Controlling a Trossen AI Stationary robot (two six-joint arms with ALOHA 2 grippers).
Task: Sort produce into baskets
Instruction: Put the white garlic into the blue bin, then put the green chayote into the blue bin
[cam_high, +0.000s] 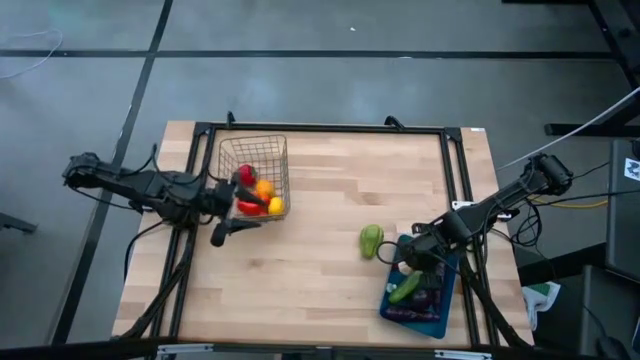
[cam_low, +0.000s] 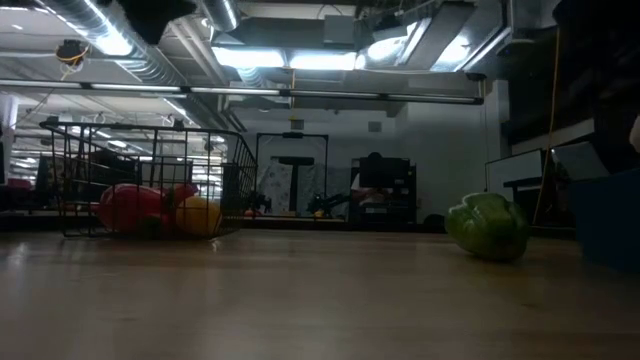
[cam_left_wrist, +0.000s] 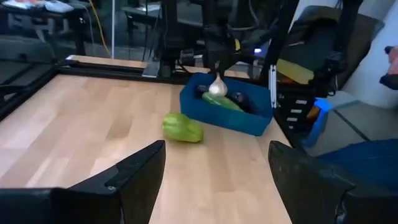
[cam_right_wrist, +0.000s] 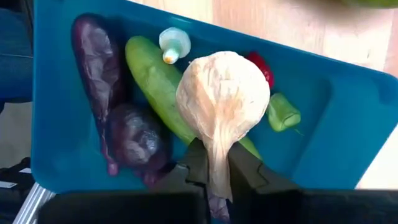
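Two eggplants (cam_right_wrist: 112, 118) and a cucumber (cam_right_wrist: 165, 93) crowd the tray (cam_right_wrist: 348, 130) under the right hand (cam_right_wrist: 214, 171), clamped on garlic (cam_right_wrist: 222, 99).

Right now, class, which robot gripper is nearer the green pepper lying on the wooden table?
Right. The right gripper hangs over the blue tray beside the green pepper; the left gripper is across the table.

My right gripper (cam_right_wrist: 216, 167) pinches the white garlic (cam_right_wrist: 222, 98) by its stem, centre frame, above the teal tray (cam_right_wrist: 348, 134) holding cucumber (cam_right_wrist: 151, 70) and eggplants (cam_right_wrist: 93, 59).
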